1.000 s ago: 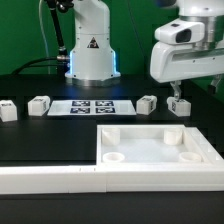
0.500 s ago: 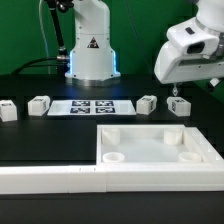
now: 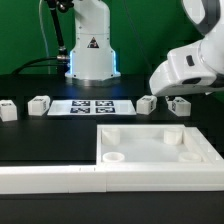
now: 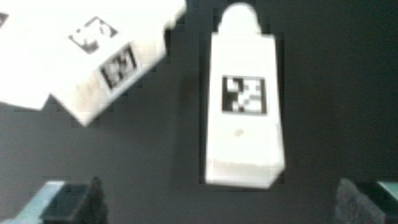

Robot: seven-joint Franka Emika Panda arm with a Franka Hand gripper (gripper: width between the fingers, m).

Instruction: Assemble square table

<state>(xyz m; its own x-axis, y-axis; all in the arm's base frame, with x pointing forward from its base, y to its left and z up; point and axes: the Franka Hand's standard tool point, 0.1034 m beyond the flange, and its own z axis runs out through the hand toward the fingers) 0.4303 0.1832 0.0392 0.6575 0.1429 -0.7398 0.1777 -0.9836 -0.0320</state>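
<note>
- The end effector (image 4: 226, 203) is wide open. In the wrist view its two fingers (image 4: 71, 200) sit far apart at the edges of the shot, with nothing clamped between them.
- That same view looks at a slant down on one white leg (image 4: 246, 110) lying on the black surface (image 4: 329, 60), tag side up. It's lined up in the gap between the fingers, and they aren't touching it.
- A second leg (image 4: 98, 55) lies skewed just beside it, with a dark strip of surface between the two.
- In the exterior view the arm's white wrist (image 3: 190, 70) hangs low over the rightmost leg (image 3: 180, 104). I can't make out the fingers there.
- The next leg (image 3: 147, 103) sits just beside that one, toward the exterior view's left.
- The marker board (image 3: 92, 105) lies flat in the middle of the row. The other two legs (image 3: 40, 104) (image 3: 5, 110) are past it, on the exterior view's left.
- The square top (image 3: 150, 148) rests near the front on the exterior view's right, rim up, with round corner sockets showing and nothing in them.
- The long L-shaped wall (image 3: 50, 180) runs along the front edge, right against the top.
- The robot base (image 3: 90, 45) stands at the back.
</note>
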